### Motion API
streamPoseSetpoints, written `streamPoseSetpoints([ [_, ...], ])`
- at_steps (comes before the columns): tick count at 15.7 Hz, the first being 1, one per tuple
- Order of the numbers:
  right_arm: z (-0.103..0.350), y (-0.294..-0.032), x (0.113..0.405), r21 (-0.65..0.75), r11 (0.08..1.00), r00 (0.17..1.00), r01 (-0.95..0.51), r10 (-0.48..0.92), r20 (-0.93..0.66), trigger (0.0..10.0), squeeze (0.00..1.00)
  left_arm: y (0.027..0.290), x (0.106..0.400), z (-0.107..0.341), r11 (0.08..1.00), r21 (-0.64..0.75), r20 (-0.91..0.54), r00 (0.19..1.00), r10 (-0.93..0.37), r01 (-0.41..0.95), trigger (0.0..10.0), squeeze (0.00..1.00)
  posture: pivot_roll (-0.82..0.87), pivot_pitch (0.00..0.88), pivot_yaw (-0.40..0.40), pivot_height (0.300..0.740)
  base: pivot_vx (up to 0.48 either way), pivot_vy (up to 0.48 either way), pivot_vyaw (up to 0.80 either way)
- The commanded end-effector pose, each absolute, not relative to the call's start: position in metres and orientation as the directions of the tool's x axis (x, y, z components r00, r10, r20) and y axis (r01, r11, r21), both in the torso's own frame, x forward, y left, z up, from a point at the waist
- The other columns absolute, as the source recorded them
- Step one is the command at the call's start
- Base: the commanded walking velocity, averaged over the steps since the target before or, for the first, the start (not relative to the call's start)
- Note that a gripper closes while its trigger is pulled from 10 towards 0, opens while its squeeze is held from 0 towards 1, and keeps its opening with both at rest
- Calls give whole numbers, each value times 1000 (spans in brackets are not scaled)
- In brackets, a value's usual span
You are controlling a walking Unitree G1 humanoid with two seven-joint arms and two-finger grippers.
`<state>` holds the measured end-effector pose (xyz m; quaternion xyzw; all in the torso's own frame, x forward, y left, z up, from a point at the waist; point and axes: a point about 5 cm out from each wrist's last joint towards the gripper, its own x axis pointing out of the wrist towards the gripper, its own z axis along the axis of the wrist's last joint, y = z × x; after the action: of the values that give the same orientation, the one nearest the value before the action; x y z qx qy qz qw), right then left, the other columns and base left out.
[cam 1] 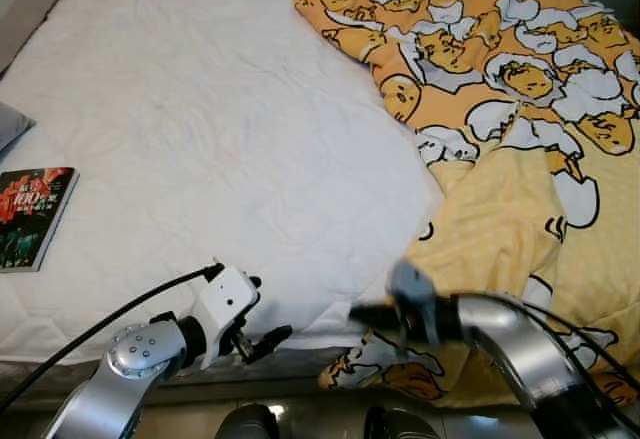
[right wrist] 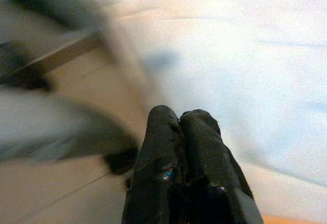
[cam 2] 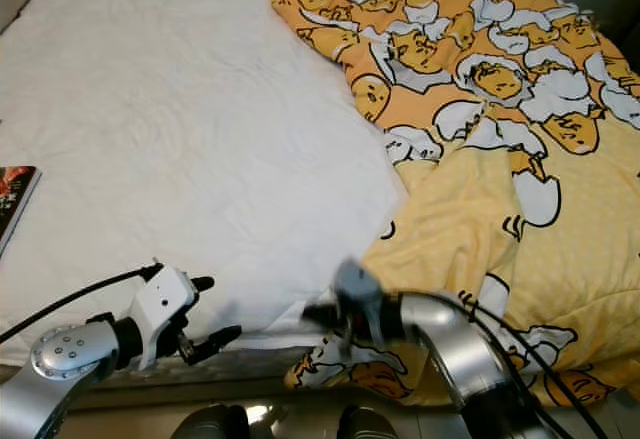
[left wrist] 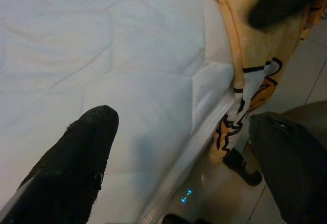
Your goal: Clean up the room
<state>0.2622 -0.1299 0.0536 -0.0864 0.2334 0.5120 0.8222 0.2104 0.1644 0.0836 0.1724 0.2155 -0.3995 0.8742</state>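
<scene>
White bed [cam 1: 200,119] ahead, with yellow cartoon blanket [cam 1: 520,129] bunched over right side and spilling off near edge toward floor; book [cam 1: 30,217] lying flat at far left, well apart from both arms. Left gripper [cam 1: 262,331] at near mattress edge, fingers spread apart. Right gripper [right wrist: 181,132] blurred, low by blanket's hanging corner, fingers pressed together on nothing.

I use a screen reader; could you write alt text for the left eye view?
A bed with a white sheet, a yellow cartoon blanket bunched on its right side and a book at its left edge. The left gripper and right gripper hover near the bed's front edge.
</scene>
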Motion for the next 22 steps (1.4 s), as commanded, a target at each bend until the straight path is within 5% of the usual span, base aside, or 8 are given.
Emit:
streamPoseSetpoints([
  [1,51,-139,276,66,623,513,-780,695,-503,10000,1000,163,212,85,621,140,-515,592,-620,771,10000,165,104,108,3,740,0,0,0],
  [4,45,-150,298,-23,807,686,-590,486,-542,10000,1000,163,215,84,626,148,-511,601,-614,766,10000,165,106,91,-2,740,0,0,0],
  [8,40,-160,311,-112,924,780,-366,238,-579,10000,1000,161,223,86,632,160,-499,615,-611,758,10000,169,101,70,-7,740,0,0,0],
  [17,34,-166,315,-191,956,801,-223,68,-594,10000,1000,157,230,86,620,165,-491,608,-623,768,10000,169,95,67,3,740,0,0,0],
  [20,27,-159,314,-133,961,777,-242,110,-620,10000,1000,159,229,86,617,165,-494,606,-623,769,10000,165,95,68,7,740,0,0,0],
  [22,21,-157,313,-135,958,754,-254,109,-648,10000,0,158,230,86,613,165,-495,603,-626,773,10000,169,98,70,9,740,0,0,0],
])
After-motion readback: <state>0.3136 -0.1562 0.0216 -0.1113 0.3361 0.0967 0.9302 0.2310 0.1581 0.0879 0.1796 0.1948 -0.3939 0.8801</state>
